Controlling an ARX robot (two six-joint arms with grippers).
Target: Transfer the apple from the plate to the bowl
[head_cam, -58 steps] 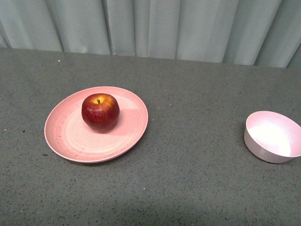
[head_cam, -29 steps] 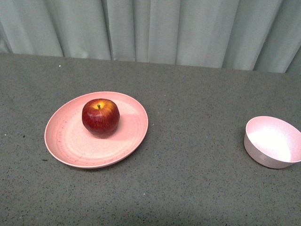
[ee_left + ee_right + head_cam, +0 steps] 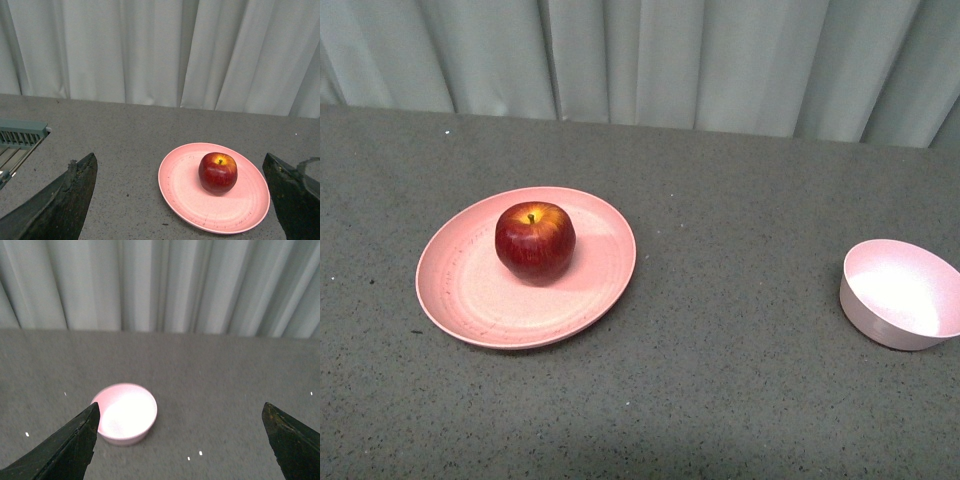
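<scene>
A dark-red apple (image 3: 535,241) with a yellow patch at its stem sits on the wide salmon-pink plate (image 3: 470,300) at the table's left. The small pale pink bowl (image 3: 900,293) stands empty at the right edge. Neither arm shows in the front view. In the left wrist view the apple (image 3: 218,173) rests on the plate (image 3: 185,190), well ahead of my open left gripper (image 3: 182,192), whose dark fingers (image 3: 75,195) stand far apart. In the right wrist view the bowl (image 3: 126,413) lies ahead of my open right gripper (image 3: 180,437), close to one finger.
A grey speckled tabletop (image 3: 720,380) spreads between plate and bowl. A pale pleated curtain (image 3: 640,60) hangs along the table's far edge. A grey slatted fixture (image 3: 20,137) shows at the edge of the left wrist view.
The front view shifted slightly down, then back up. The apple, plate and bowl have not moved on the table.
</scene>
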